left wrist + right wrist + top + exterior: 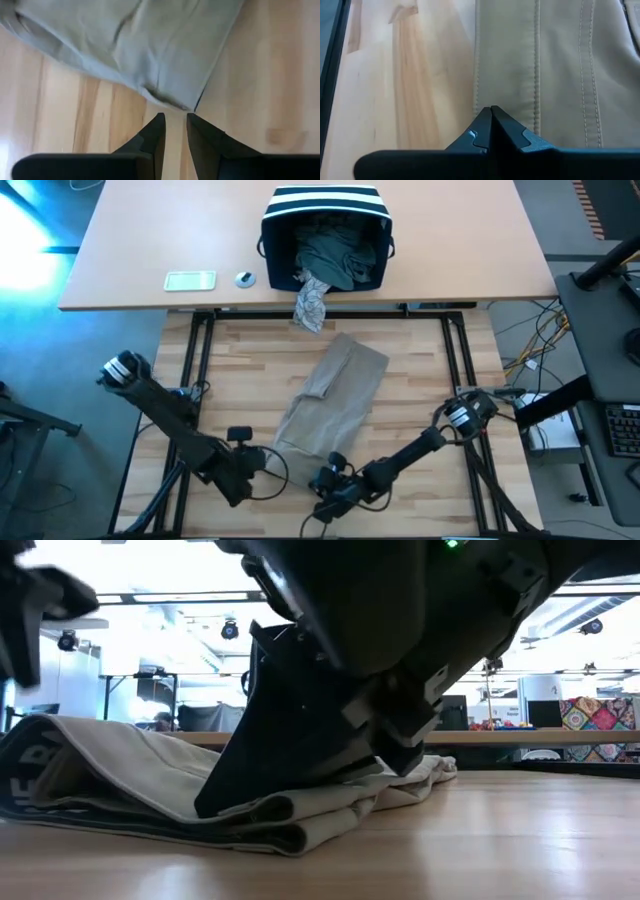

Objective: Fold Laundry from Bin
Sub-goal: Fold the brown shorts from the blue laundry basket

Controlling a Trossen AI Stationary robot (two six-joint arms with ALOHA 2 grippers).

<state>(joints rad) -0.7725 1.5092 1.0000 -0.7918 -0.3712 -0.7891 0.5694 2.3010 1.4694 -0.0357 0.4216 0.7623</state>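
Observation:
A tan garment point(335, 395) lies folded on the wooden table point(420, 380), running from the middle toward the near edge. My right gripper point(330, 470) is shut at the garment's near end point(560, 70). My left gripper point(175, 120) stands narrowly open just off the garment's near left corner point(187, 106), with nothing between its fingers. The bin point(325, 220) lies on its side on the far table. A teal-green garment point(335, 255) fills its mouth. A grey-white patterned garment point(312, 302) hangs out over that table's edge. My right gripper sets its shut fingertips point(491, 112) on the tan garment's top layer, close beside a stitched edge point(477, 80) at the garment's near end. The fingers slant down from the table's near right. The garment lies flat on the table under them point(250, 815).
A flat rectangular object point(190, 280) and a small round one point(244, 278) lie on the far table, left of the bin. Bare wood shows left and right of the tan garment. In the low view, the garment's dark lettered band point(20, 790) curls up at the left.

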